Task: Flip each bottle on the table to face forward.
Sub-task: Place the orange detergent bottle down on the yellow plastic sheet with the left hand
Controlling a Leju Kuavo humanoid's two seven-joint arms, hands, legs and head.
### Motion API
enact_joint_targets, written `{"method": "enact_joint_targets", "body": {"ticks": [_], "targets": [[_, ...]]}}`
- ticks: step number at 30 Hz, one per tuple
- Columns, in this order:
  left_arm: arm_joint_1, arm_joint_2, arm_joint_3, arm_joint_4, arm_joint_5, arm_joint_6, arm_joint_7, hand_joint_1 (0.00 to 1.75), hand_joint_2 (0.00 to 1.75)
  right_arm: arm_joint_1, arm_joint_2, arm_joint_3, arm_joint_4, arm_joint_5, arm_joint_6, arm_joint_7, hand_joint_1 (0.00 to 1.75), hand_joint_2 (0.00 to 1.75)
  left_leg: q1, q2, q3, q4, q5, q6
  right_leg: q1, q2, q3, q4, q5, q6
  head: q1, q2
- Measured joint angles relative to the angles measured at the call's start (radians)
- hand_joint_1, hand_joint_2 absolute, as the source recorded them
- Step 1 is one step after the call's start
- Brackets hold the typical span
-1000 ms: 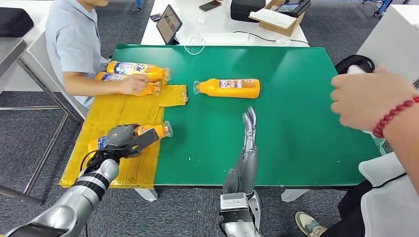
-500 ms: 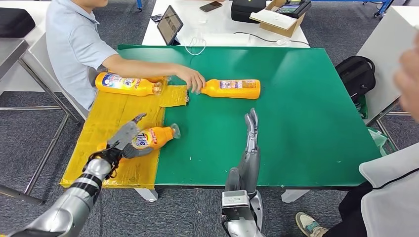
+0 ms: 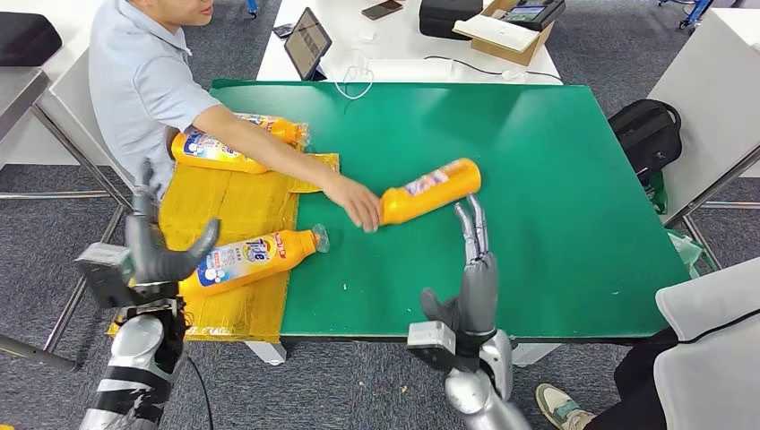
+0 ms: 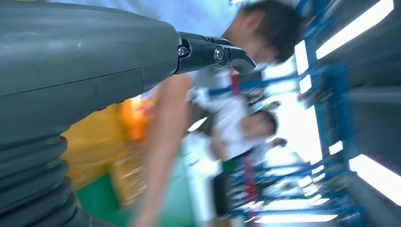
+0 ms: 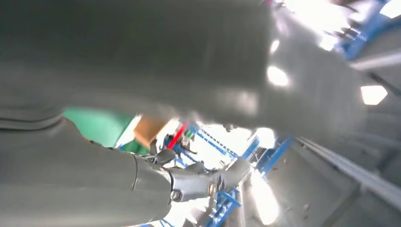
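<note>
An orange bottle (image 3: 249,261) lies on the yellow mat (image 3: 235,199), its white label up and its cap toward the green table (image 3: 556,179). My left hand (image 3: 163,247) is raised beside the bottle's base, fingers spread, holding nothing; its grey cover (image 4: 85,71) looms large in the left wrist view. A second orange bottle (image 3: 432,190) lies tilted mid-table, with a person's hand (image 3: 357,202) on its cap end. My right hand (image 3: 475,258) stands upright just in front of it, fingers straight, touching nothing. Two more bottles (image 3: 220,149) lie at the mat's far end.
The person sits at the table's far left, an arm reaching across the mat. Behind the green table, a white table carries a tablet (image 3: 306,42), a cardboard box (image 3: 506,27) and cables. A black bag (image 3: 647,134) sits on the floor at the right.
My left hand has let go of the near bottle and lifted back past the mat's corner. The person pulled the middle bottle nearer and tilted it. My right hand moved slightly right.
</note>
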Motion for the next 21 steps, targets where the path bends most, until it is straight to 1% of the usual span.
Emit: {"method": "enact_joint_targets", "body": {"ticks": [3,5,7,10,13,15,17,21], "targets": [[0.028,-0.015,0.012,-0.108,0.048,0.030,-0.022,0.00,1.75,-0.078,-0.076,-0.018,0.115,0.121,0.042,0.077,0.00,1.75,-0.001,0.000,0.000,0.000,0.000,0.001,-0.001,0.000,0.000,0.000,0.000,0.000,0.000,0.000],[0.048,-0.026,0.016,-0.166,0.050,0.051,-0.036,0.00,1.75,-0.135,-0.125,-0.027,0.207,0.171,0.075,0.118,0.00,1.75,-0.002,-0.001,0.000,0.000,0.001,0.001,-0.001,0.000,0.000,0.000,0.001,0.001,0.000,0.000],[0.068,-0.036,0.015,-0.206,0.039,0.069,-0.048,0.00,1.75,-0.185,-0.160,-0.035,0.291,0.198,0.089,0.137,0.00,1.75,-0.002,-0.001,0.000,0.001,0.001,0.001,-0.001,-0.001,0.000,0.000,0.001,0.001,0.000,0.000],[0.095,-0.046,0.007,-0.247,0.027,0.083,-0.056,0.00,1.75,-0.245,-0.195,-0.038,0.402,0.259,0.089,0.173,0.00,1.75,-0.002,-0.001,0.000,0.001,0.001,0.001,-0.001,0.000,0.000,0.000,0.001,0.001,0.000,0.000],[0.118,-0.053,-0.014,-0.271,-0.008,0.113,-0.058,0.00,1.75,-0.290,-0.217,-0.036,0.502,0.307,0.092,0.197,0.00,1.75,-0.002,-0.001,-0.001,0.001,0.001,0.001,-0.001,-0.001,-0.001,0.000,0.001,0.001,0.000,0.000],[0.129,-0.056,-0.035,-0.276,-0.065,0.163,-0.062,0.00,1.75,-0.313,-0.223,-0.033,0.567,0.330,0.101,0.204,0.00,1.75,-0.001,-0.001,-0.001,0.000,0.001,0.001,-0.001,-0.001,-0.001,0.000,0.001,0.001,0.000,0.000],[0.136,-0.060,-0.056,-0.277,-0.110,0.202,-0.065,0.00,1.75,-0.328,-0.223,-0.028,0.621,0.343,0.108,0.204,0.00,1.75,-0.001,-0.001,-0.001,0.000,0.001,0.001,-0.001,-0.001,-0.001,0.000,0.001,0.001,0.000,0.000],[0.142,-0.065,-0.085,-0.277,-0.156,0.246,-0.069,0.00,1.75,-0.342,-0.214,-0.021,0.694,0.337,0.128,0.201,0.00,1.75,-0.001,-0.001,-0.001,0.000,0.001,0.001,-0.001,-0.001,-0.001,0.000,0.001,0.001,0.000,0.000]]}}
